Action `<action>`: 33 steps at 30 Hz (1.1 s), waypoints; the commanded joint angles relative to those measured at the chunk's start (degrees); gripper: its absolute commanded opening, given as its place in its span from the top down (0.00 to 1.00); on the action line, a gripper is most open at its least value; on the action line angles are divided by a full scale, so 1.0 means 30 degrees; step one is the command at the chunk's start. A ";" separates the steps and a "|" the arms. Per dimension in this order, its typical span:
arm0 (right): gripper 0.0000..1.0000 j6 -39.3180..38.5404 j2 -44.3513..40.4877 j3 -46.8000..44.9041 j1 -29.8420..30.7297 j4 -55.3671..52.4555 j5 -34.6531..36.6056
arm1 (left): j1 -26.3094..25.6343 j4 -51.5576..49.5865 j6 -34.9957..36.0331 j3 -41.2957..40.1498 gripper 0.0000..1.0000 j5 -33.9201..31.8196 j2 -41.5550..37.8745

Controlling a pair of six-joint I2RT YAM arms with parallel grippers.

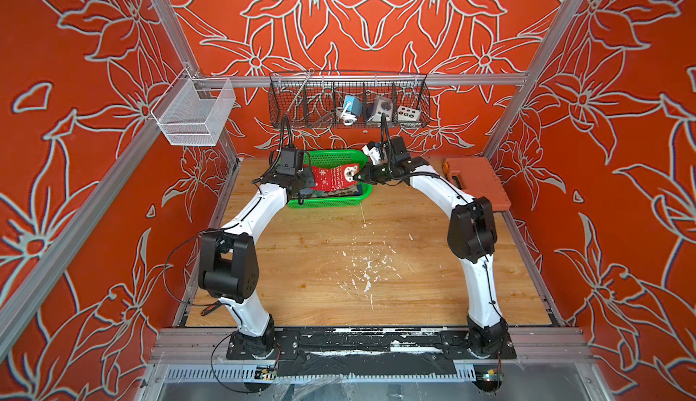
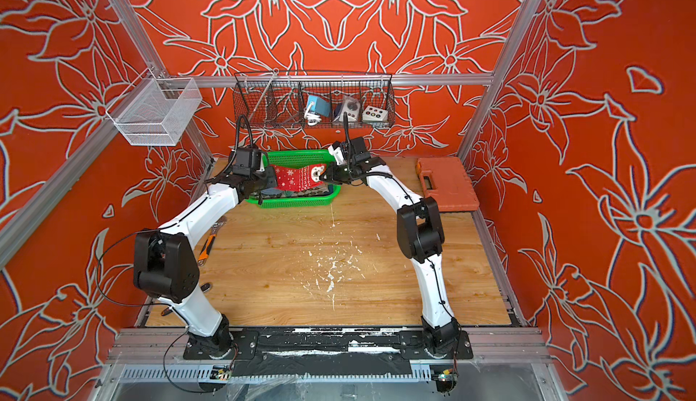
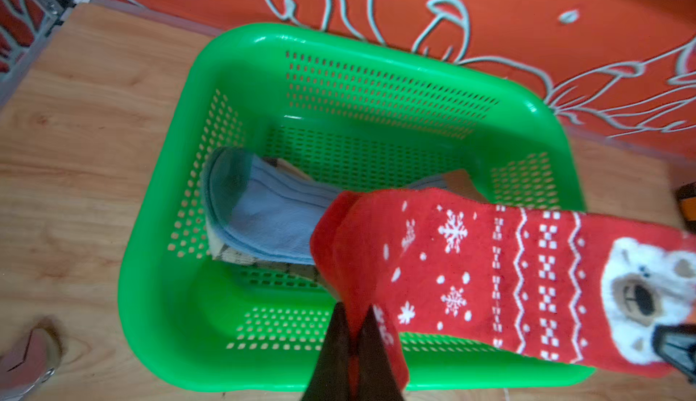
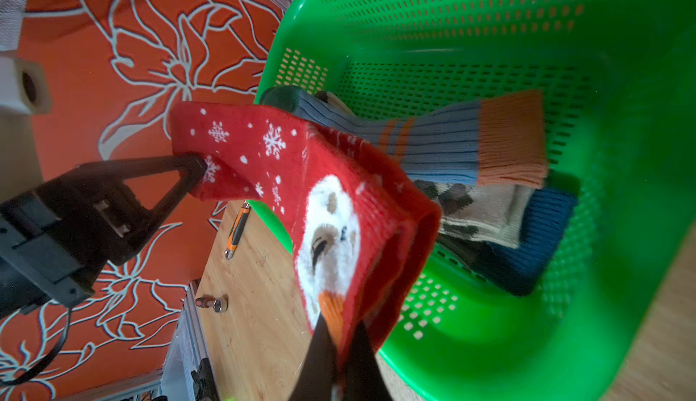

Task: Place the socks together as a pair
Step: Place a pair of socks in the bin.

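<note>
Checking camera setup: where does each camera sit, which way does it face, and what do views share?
Top view: high in front, facing down over table; both arms show.
Top view: beside it, same aim; arms hold red sock.
Left wrist: on left arm, down into green basket; left gripper shows.
Right wrist: on right arm, along red sock; right gripper, left gripper show.
Shared: all show sock and basket.
</note>
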 commanded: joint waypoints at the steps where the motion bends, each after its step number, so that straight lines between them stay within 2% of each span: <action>1: 1.00 0.0377 0.1257 0.1354 0.0256 -0.0047 0.0253 | 0.0259 0.0338 0.0860 0.0170 1.00 -0.2229 0.0262; 3: 1.00 0.0345 0.1837 0.1831 0.0242 -0.0148 0.0432 | 0.0271 0.0788 0.1081 -0.0018 1.00 -0.2985 0.0490; 5: 0.90 0.0294 0.2101 0.2029 0.0256 -0.0236 0.0714 | 0.0297 0.1514 0.1332 -0.0321 1.00 -0.3488 0.0589; 9: 0.64 -0.0150 0.1864 0.1976 0.0255 -0.0650 0.1424 | 0.0297 0.2960 0.1635 -0.0975 0.74 -0.3912 0.0541; 10: 0.54 -0.0296 0.1677 0.1874 0.0260 -0.0821 0.1630 | 0.0297 0.3288 0.1571 -0.1173 0.69 -0.4079 0.0384; 13: 0.32 -0.0721 0.0407 0.0788 0.0256 -0.0697 0.2548 | 0.0297 0.5393 0.1425 -0.2809 0.48 -0.4400 -0.0994; 14: 0.27 -0.0889 -0.0216 0.0260 0.0248 -0.0535 0.2840 | 0.0297 0.6081 0.1432 -0.3450 0.44 -0.4374 -0.1587; 18: 0.24 -0.1383 -0.3281 -0.2386 0.0254 0.0512 0.3753 | 0.0299 0.7536 0.1300 -0.5451 0.42 -0.4511 -0.4069; 21: 0.22 -0.2343 -0.6140 -0.4809 0.0183 0.0620 0.5062 | 0.0297 0.9020 0.1279 -0.8014 0.40 -0.4142 -0.6315; 26: 0.15 -0.3983 -1.1551 -0.9471 -0.0513 -0.0020 0.9165 | 0.0326 1.2242 0.0928 -1.4071 0.34 -0.5962 -1.0342; 29: 0.11 -0.4505 -1.4810 -1.2571 -0.1575 -0.0113 1.1645 | 0.0332 1.4426 0.1163 -1.7717 0.34 -0.7052 -1.3592; 31: 0.11 -0.4689 -1.6841 -1.4906 -0.2524 0.0214 1.2912 | 0.0326 1.5065 0.1730 -1.9422 0.37 -0.6597 -1.6127; 32: 0.12 -0.4889 -1.7902 -1.6229 -0.3031 0.0425 1.3620 | 0.0298 1.4983 0.2003 -2.0040 0.33 -0.6049 -1.7215; 33: 0.11 -0.5705 -1.8782 -1.7635 -0.3380 0.1056 1.4155 | 0.0297 1.5251 0.2317 -2.0639 0.19 -0.5462 -1.8037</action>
